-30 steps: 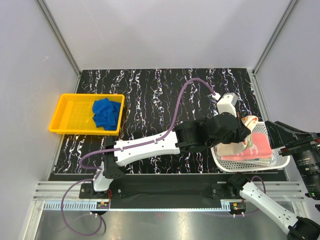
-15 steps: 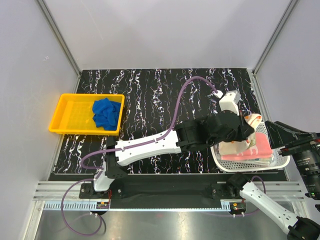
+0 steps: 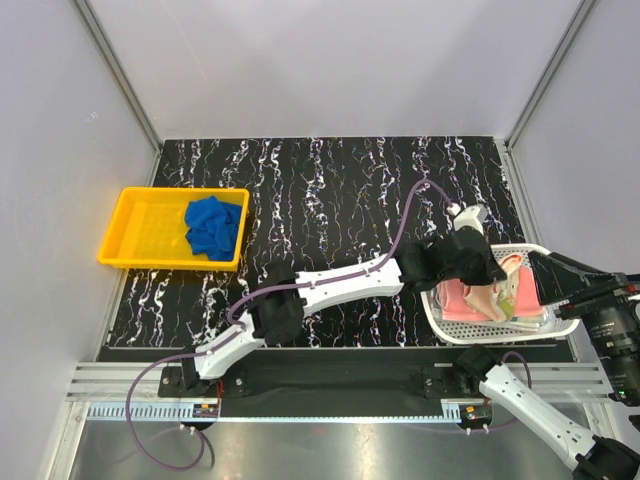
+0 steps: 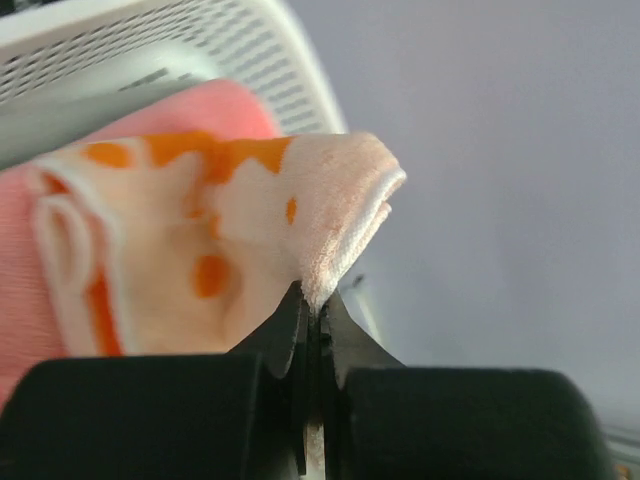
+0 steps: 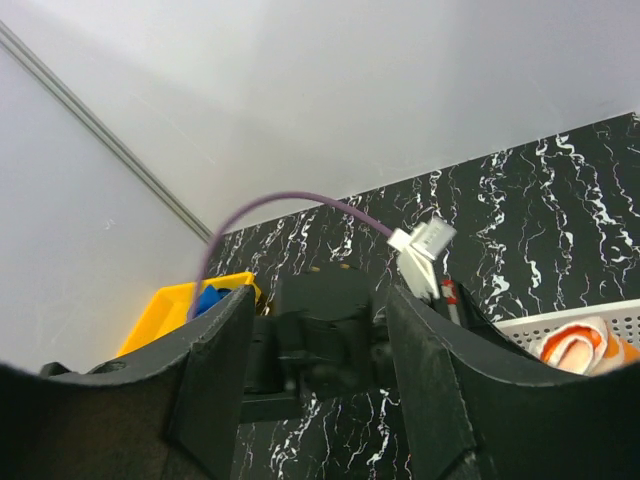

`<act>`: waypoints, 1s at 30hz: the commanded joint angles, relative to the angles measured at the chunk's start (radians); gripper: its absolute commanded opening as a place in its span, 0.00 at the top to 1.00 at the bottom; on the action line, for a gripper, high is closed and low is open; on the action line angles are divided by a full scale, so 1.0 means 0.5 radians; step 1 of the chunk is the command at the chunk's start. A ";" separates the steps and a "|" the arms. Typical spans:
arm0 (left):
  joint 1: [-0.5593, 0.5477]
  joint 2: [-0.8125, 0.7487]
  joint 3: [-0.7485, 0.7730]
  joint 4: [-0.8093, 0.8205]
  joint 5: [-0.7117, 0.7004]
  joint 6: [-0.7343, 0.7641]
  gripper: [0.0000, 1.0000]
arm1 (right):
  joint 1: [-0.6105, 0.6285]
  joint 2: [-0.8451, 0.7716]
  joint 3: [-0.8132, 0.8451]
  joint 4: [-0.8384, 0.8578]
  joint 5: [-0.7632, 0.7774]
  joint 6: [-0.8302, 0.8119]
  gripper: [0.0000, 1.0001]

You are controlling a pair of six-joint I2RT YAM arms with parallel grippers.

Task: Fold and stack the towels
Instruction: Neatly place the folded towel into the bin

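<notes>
Since a second ago my left arm has stretched out flatter and dropped its wrist toward the white mesh basket (image 3: 541,250) at the table's right side, so the left gripper (image 4: 312,305) now hangs lower but still above the cloths. On the wrist view its jaws are pinched together on a doubled edge of the orange-printed towel (image 4: 230,230), with the fold standing up just past the tips. That towel lies on a pink towel (image 3: 462,306) inside the basket; the blue towel (image 3: 213,225) sits crumpled in the yellow tray (image 3: 140,236), well apart on the left. The right gripper (image 5: 320,300) hangs spread wide and empty, off to the right. I judge this cloth light, limp and a bit grippy: it should drape and unfold as soon as it is lifted, and it may drag the pink one along. Holding at an edge near a corner seems right, though the bite looks shallow and might slip.
</notes>
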 commanded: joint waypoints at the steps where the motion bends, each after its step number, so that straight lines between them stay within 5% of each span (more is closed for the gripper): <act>1: 0.037 0.065 -0.006 0.245 0.157 -0.104 1.00 | 0.013 -0.023 -0.001 -0.018 0.087 -0.004 0.38; 8: 0.080 0.277 0.258 0.241 0.369 -0.058 0.99 | 0.013 -0.017 -0.020 -0.006 0.050 0.005 0.37; 13: 0.086 0.284 0.252 0.370 0.477 0.033 0.89 | 0.013 -0.020 -0.035 0.001 0.044 0.012 0.38; 17: 0.089 0.296 0.252 0.413 0.651 0.150 0.55 | 0.016 -0.013 -0.056 0.013 0.032 0.021 0.38; 21: 0.098 0.327 0.332 0.325 0.768 0.251 0.39 | 0.016 -0.001 -0.084 0.047 0.013 0.030 0.38; 30: 0.135 0.201 0.099 0.340 0.774 0.337 0.37 | 0.013 0.051 -0.103 0.074 -0.011 0.051 0.39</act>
